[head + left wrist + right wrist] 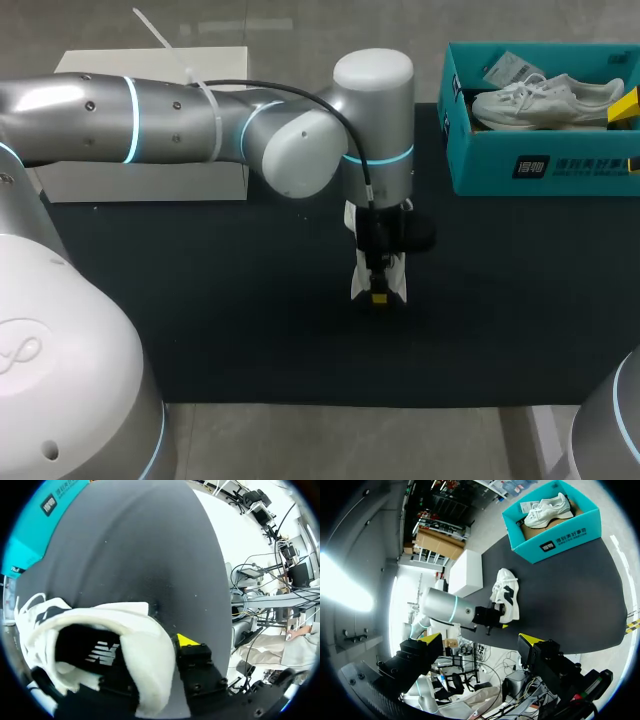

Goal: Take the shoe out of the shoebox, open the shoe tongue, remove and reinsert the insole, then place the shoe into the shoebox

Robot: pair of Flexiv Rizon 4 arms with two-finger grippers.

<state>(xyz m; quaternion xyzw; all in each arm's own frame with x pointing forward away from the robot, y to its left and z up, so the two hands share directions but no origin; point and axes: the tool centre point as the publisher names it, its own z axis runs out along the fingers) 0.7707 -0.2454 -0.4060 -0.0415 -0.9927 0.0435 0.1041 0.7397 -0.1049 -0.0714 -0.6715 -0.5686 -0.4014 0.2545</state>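
White shoe (pixel 357 282) on the black mat (pixel 230 330) near its middle, well apart from the box. Heel wall pinched in left gripper (pixel 379 292), one finger inside the collar, one outside. Second shoe (pixel 548 100) lying in teal shoebox (pixel 560 168) at far right corner. Right gripper (pixel 480 639) spread wide, holding nothing, up off the mat.

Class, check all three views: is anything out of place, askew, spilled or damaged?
Nothing stands out. One shoe stands upright on the black mat, its heel collar in the jaws of the left gripper; a second shoe lies neatly inside the teal shoebox. No spill or damage shows.
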